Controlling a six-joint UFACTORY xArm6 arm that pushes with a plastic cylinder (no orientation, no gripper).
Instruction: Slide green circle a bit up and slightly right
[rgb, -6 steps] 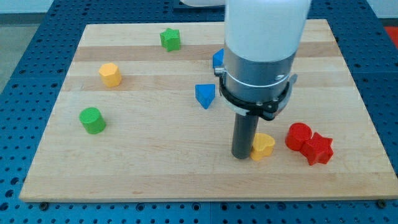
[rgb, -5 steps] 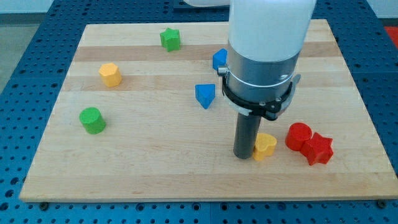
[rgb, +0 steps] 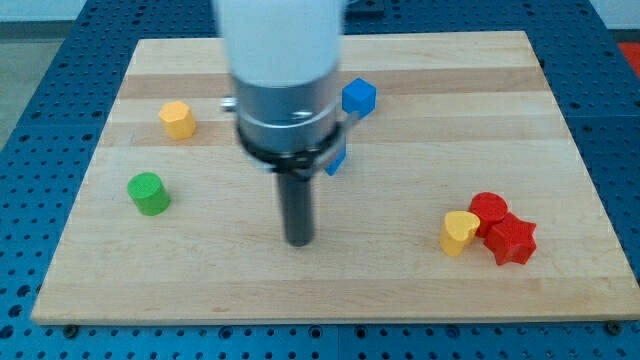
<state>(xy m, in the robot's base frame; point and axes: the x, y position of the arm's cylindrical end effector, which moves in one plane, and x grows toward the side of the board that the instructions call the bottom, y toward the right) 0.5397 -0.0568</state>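
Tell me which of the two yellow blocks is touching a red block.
The yellow heart-shaped block at the view's lower right: it sits against the red cylinder. The other yellow block, at the upper left, stands alone, touching nothing.

The arm (rgb: 283, 40) is a broad white cylinder at the top, smooth and unmarked. Below it sits a grey metal collar (rgb: 287, 105), slightly blurred, ringed at its lower edge by a black clamp band (rgb: 288, 158) with small lugs sticking out at the sides. From the band a straight dark rod (rgb: 296, 205) hangs down, narrower than the collar, ending in my tip (rgb: 299, 241), flat and blunt.
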